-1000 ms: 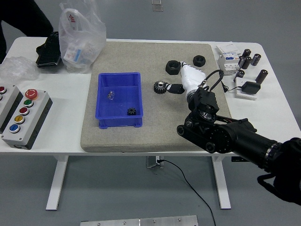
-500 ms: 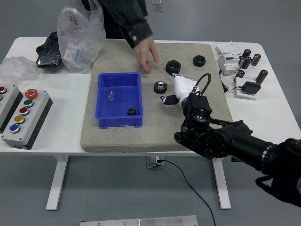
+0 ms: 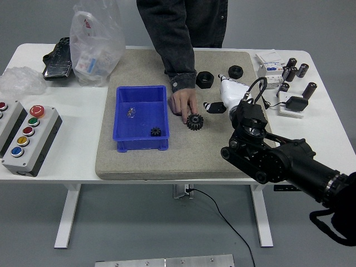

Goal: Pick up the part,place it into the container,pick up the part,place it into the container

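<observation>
A dark metal gear [image 3: 195, 121] lies on the grey mat [image 3: 222, 150], just right of the blue container [image 3: 123, 118]. A person's hand [image 3: 182, 102] reaches down from the far side and its fingers rest on the gear. Inside the container lie a small black gear [image 3: 156, 132] and a small shiny part [image 3: 132, 112]. My right hand [image 3: 214, 107], white with dark fingertips, hovers to the gear's right, apart from it, its fingers relaxed and holding nothing. My left hand is out of view.
Two black nuts [image 3: 204, 79] [image 3: 236, 70] sit at the mat's far side. Right of the mat are electrical parts and black cylinders [image 3: 289, 72]. A button box [image 3: 25, 133] stands at the left, with a plastic bag [image 3: 93, 41] behind it.
The person's arm has come further in, and the gear now lies closer to the near edge under their fingers. My right hand has drawn back to the right, away from the gear.
</observation>
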Action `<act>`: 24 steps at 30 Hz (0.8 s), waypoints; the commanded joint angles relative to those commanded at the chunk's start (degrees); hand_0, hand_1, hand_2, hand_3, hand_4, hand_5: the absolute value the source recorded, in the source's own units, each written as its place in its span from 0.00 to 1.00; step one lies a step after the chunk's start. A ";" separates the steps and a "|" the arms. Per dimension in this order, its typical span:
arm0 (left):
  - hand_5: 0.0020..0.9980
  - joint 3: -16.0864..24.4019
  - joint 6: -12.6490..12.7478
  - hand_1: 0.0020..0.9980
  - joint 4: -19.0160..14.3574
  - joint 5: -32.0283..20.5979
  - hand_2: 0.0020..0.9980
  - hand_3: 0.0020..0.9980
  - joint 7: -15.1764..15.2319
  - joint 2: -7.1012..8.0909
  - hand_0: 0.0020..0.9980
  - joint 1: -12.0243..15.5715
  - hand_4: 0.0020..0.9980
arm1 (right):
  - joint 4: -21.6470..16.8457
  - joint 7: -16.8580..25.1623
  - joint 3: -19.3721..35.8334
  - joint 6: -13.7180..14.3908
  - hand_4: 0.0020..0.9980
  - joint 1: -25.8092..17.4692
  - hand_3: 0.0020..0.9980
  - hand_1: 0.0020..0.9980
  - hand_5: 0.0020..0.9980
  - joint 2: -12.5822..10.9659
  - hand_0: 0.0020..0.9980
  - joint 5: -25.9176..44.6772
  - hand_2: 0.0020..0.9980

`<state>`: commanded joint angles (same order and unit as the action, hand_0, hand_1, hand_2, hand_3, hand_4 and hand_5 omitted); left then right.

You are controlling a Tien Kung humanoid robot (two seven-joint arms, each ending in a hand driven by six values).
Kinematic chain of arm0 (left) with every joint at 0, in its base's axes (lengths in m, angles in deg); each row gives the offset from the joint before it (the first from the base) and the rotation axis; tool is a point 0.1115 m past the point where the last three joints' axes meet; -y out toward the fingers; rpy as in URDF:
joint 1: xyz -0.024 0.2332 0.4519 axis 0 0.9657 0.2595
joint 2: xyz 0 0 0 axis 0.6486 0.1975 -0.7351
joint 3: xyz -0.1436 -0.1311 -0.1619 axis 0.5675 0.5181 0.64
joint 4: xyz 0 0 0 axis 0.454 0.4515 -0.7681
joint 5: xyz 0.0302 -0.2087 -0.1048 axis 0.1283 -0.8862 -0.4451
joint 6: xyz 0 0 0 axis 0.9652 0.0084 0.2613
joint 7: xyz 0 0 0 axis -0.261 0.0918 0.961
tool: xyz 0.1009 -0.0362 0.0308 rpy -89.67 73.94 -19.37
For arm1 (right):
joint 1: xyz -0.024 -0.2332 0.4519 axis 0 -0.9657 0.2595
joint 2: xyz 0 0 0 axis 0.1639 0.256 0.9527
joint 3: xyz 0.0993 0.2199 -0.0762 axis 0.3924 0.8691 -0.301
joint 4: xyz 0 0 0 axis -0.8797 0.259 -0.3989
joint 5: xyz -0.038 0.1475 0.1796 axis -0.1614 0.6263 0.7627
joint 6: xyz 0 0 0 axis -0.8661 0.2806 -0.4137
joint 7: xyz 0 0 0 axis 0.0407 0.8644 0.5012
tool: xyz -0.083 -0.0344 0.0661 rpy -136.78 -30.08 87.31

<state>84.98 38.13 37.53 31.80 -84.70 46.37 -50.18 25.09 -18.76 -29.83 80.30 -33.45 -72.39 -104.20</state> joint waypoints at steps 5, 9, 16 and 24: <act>0.61 -0.04 -0.01 0.65 0.00 -0.14 0.61 0.74 0.06 -0.14 0.74 0.13 0.75 | -2.24 0.00 3.95 -0.34 0.78 -1.97 1.00 0.90 0.43 -2.08 0.92 -0.42 0.92; 0.61 -0.10 0.02 0.65 0.00 -0.34 0.61 0.74 0.11 -0.22 0.74 0.28 0.75 | -5.17 0.00 6.61 0.95 0.79 -4.20 1.00 0.88 0.44 -3.69 0.92 -0.10 0.90; 0.61 -0.04 0.10 0.65 0.00 -0.33 0.61 0.74 0.16 -0.22 0.74 0.43 0.75 | -11.28 0.00 5.89 3.98 0.79 -6.82 0.98 0.83 0.43 -4.83 0.88 1.77 0.88; 0.61 -0.48 0.05 0.65 0.00 -0.54 0.61 0.74 0.20 -0.23 0.74 0.09 0.75 | -8.71 0.00 -2.67 3.74 0.80 -3.23 0.98 0.83 0.43 -1.42 0.87 4.92 0.87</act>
<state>84.49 38.18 37.53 31.25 -84.51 46.14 -50.09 16.38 -18.76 -32.50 84.04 -36.69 -73.82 -99.28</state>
